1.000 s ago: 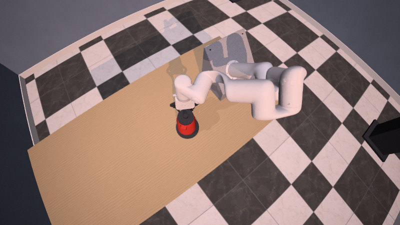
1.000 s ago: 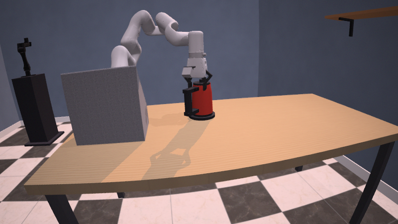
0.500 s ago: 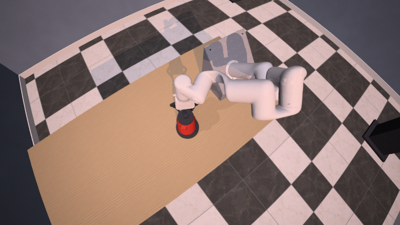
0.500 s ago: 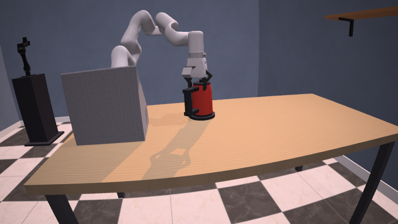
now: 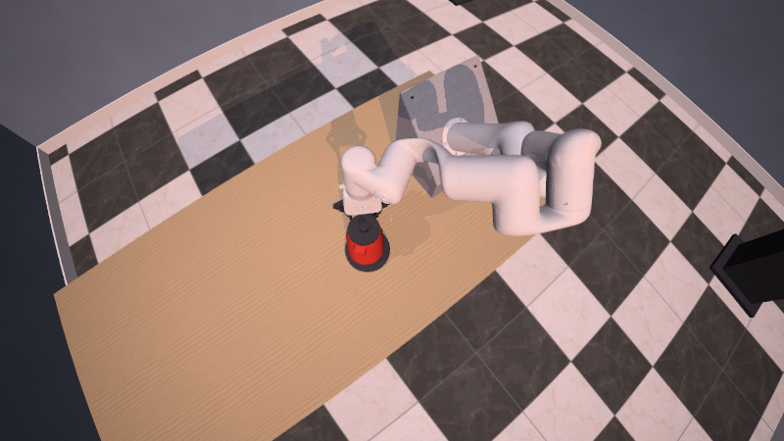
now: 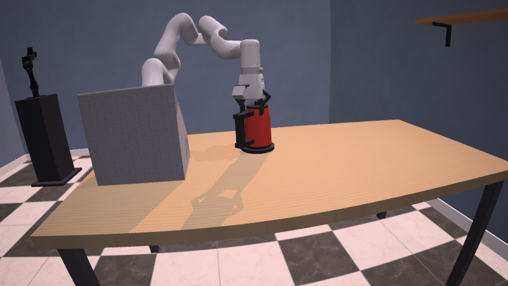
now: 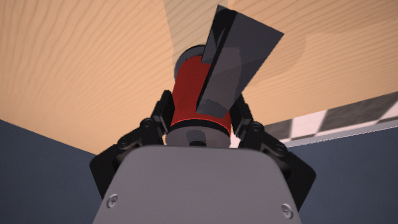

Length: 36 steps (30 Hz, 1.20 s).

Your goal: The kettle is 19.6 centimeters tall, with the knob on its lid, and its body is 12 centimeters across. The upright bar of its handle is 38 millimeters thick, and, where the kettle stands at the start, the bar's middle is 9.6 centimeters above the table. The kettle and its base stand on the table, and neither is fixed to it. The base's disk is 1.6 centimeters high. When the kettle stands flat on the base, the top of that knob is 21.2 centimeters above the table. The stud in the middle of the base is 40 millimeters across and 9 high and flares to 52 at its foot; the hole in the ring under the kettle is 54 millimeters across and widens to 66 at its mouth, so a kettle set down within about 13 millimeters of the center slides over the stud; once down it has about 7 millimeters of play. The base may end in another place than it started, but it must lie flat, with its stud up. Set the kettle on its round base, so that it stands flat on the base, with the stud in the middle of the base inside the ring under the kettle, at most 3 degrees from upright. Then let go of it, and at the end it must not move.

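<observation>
We are hovering our end effector (image 6: 253,103), spread and empty, above the kettle (image 6: 258,126) sitting upright on its base (image 6: 264,149); only withdrawing is remaining.

Looking straight down past the gripper (image 7: 200,120), its black fingers are spread wide on either side of the red kettle (image 7: 189,92), gripping nothing. The kettle's dark handle (image 7: 235,65) sticks out toward the upper right over the wooden table (image 7: 75,65), checkered floor (image 7: 325,122) at the right edge
</observation>
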{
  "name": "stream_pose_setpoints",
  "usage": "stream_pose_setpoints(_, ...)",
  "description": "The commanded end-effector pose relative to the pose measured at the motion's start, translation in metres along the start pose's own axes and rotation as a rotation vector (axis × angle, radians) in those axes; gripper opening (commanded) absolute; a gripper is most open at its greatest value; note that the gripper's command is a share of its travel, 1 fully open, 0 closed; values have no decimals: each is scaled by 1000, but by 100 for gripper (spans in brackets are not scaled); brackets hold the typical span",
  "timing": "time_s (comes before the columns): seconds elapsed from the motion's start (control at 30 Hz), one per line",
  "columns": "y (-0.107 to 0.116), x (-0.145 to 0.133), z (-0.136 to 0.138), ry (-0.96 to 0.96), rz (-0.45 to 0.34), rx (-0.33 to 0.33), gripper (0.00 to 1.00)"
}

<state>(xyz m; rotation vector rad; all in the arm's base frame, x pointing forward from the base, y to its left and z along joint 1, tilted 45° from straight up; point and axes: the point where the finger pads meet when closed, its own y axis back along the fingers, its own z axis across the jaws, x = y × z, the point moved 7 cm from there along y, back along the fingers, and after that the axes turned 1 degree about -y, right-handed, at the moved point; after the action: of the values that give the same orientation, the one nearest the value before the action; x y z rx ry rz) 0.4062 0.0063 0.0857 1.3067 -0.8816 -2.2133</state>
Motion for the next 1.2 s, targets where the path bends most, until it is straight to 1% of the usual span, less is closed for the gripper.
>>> stream_pose_setpoints(0.0,1,0,-1,1,0,3,81)
stream_pose_setpoints(0.3,2,0,-1,1,-1,3,81)
stream_pose_setpoints(0.43,13,0,-1,1,-1,3,81)
stream_pose_setpoints(0.53,31,0,-1,1,0,3,81)
stream_pose_setpoints(0.73,80,0,-1,1,-1,3,81)
stream_pose_setpoints(0.8,80,0,-1,1,-1,3,81)
stream_pose_setpoints(0.97,123,0,0,1,-1,3,81)
stream_pose_setpoints(1.07,142,0,0,1,-1,3,81)
stream_pose_setpoints(1.17,155,0,0,1,-1,3,81)
